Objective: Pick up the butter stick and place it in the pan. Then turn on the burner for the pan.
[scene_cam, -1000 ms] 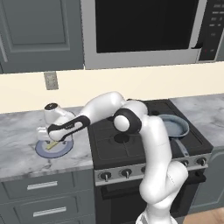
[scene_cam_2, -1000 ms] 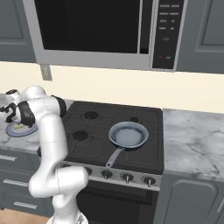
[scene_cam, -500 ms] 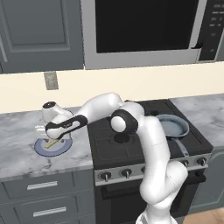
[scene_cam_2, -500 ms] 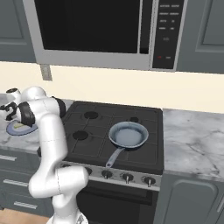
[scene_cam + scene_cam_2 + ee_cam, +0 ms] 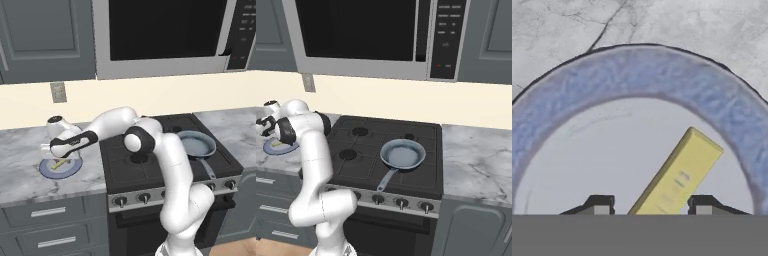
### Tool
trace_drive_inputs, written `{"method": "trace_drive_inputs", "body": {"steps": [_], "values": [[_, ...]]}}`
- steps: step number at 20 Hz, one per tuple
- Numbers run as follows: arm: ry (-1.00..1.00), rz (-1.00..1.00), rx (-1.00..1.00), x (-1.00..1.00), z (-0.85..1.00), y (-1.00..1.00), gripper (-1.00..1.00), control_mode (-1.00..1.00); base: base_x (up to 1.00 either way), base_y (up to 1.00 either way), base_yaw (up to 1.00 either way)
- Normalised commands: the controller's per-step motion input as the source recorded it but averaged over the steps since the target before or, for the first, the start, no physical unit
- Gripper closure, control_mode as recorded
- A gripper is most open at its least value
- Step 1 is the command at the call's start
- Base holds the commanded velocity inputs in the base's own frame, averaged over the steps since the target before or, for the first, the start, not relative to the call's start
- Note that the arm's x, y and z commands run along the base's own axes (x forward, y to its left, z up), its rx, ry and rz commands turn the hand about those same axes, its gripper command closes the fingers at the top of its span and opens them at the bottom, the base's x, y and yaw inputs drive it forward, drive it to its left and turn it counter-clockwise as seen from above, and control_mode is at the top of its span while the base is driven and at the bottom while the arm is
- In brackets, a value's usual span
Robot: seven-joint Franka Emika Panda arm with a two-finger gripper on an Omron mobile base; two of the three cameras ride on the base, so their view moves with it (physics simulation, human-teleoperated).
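The pick-up is in hand: the gripper (image 5: 646, 205) hangs over the plate (image 5: 637, 70), fingers (image 5: 601, 204) spread astride the butter (image 5: 677, 175). Next, lower and pinch; the pan (image 5: 198, 144) waits on the stove.

The butter stick (image 5: 677, 177) is pale yellow, lying on a plate (image 5: 637, 75) with a mottled blue rim and light grey centre. The counter (image 5: 662, 22) is grey-veined white marble; the pan (image 5: 402, 154) is grey-blue inside with a dark rim.
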Motion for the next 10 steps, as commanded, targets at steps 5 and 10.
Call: {"method": "trace_drive_inputs", "body": {"steps": [5, 10], "values": [[0.02, 0.00, 0.00, 0.01, -0.38, 0.00, 1.00, -1.00, 0.00, 0.00, 0.00], [0.00, 0.00, 0.00, 0.01, -0.01, -0.06, 1.00, -1.00, 0.00, 0.00, 0.00]]}}
